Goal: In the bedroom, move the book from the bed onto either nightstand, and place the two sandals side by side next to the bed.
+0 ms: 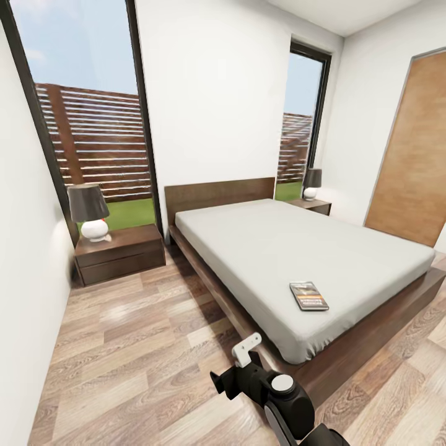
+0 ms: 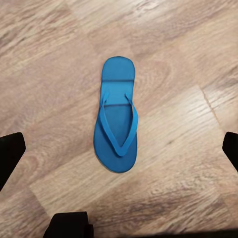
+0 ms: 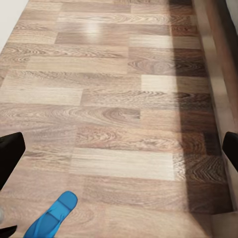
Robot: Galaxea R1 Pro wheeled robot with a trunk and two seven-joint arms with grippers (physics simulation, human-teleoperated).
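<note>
Below my left jaws, spread: bright blue flat flip-flop (image 2: 117, 119) on wood-plank floor (image 2: 188, 59) | right jaws spread, empty | risk: thin sole slips when I pinch

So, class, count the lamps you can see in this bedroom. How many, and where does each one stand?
2. One lamp stands on the near nightstand by the large window; the other lamp stands on the far nightstand beyond the bed. Others may be out of view.
</note>
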